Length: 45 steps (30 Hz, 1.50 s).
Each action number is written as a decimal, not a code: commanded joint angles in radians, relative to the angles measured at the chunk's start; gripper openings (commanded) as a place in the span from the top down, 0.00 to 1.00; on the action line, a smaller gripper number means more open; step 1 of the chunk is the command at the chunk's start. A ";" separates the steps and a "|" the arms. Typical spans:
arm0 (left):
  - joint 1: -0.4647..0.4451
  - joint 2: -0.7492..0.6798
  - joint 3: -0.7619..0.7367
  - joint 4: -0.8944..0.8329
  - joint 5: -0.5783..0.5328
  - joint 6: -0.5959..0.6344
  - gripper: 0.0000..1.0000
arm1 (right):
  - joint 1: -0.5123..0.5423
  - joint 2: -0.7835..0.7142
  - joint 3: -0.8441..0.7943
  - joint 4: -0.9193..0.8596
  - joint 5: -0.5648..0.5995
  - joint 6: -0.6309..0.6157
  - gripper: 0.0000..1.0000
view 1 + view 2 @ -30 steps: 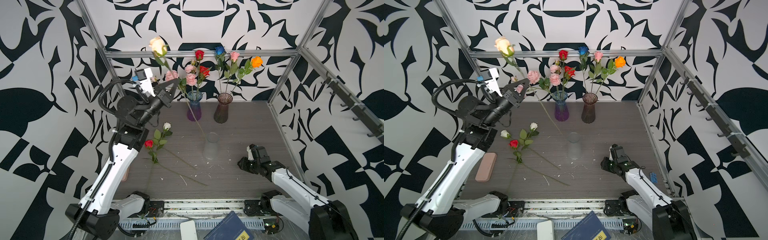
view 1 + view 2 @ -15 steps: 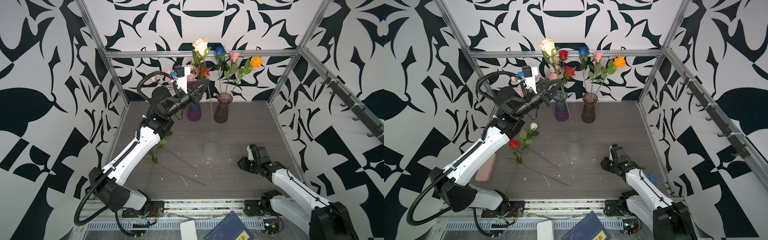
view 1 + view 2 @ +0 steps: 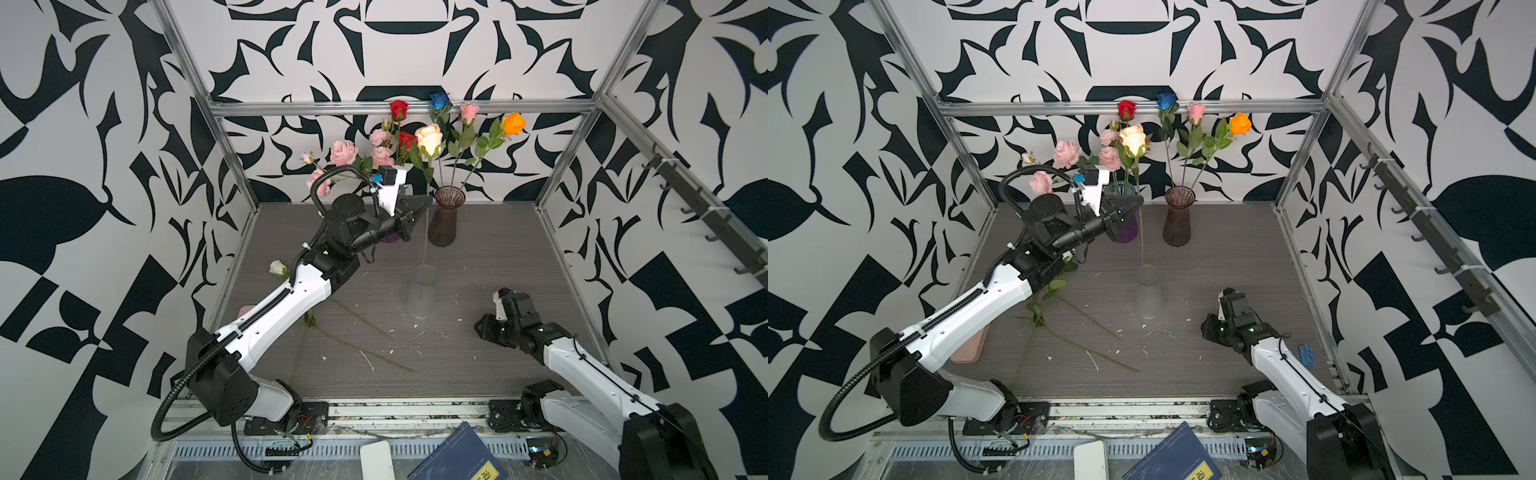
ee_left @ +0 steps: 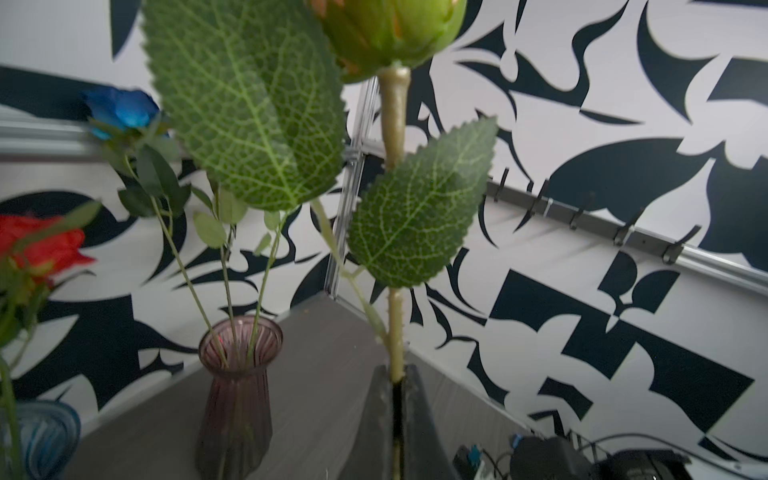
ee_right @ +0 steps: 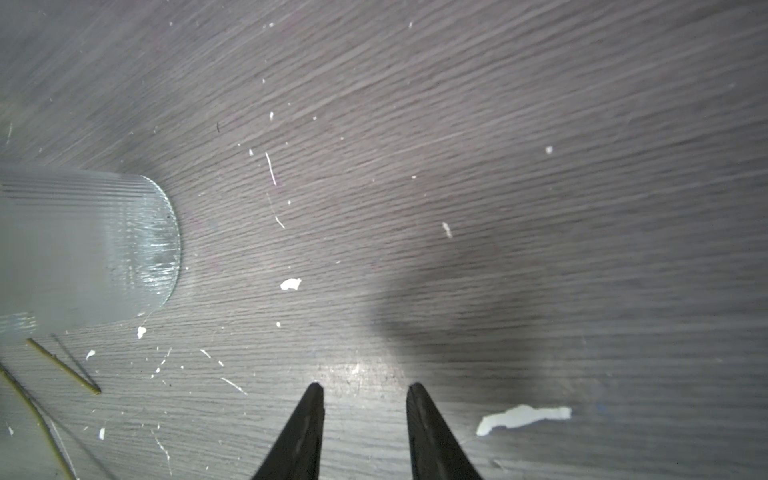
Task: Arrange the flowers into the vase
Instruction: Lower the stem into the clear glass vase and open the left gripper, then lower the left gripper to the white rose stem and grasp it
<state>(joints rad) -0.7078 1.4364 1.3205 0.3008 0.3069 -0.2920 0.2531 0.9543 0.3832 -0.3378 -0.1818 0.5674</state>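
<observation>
On wood-grain tabletop (image 3: 498, 249): white flecks (image 5: 291, 284), clear vase (image 3: 422, 297); black-white patterned walls (image 3: 685, 62).

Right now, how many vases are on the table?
3. A purple-blue vase at the back, partly hidden by the left arm; a mauve vase beside it; a clear ribbed vase mid-table. No others seem hidden.

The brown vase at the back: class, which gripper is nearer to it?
Left. The left gripper, shut on the stem of the cream rose, hangs just beside the brown vase. The right gripper is open, low over the front of the table, far from it.
</observation>
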 commanded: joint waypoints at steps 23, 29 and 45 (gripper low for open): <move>0.470 -0.229 -0.338 -0.725 -0.032 -0.150 0.33 | 0.018 -0.006 0.008 0.019 0.019 -0.018 0.63; 0.588 -0.055 -0.312 -0.791 -0.072 -0.103 0.47 | 0.019 0.000 0.011 0.017 0.022 -0.018 0.63; 0.587 0.400 -0.005 -0.899 -0.308 0.065 0.62 | 0.022 -0.013 0.008 0.014 0.036 -0.015 0.62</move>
<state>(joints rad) -0.1200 1.7958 1.2865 -0.5476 0.0601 -0.2626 0.2703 0.9543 0.3832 -0.3378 -0.1631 0.5636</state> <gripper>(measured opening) 0.381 0.376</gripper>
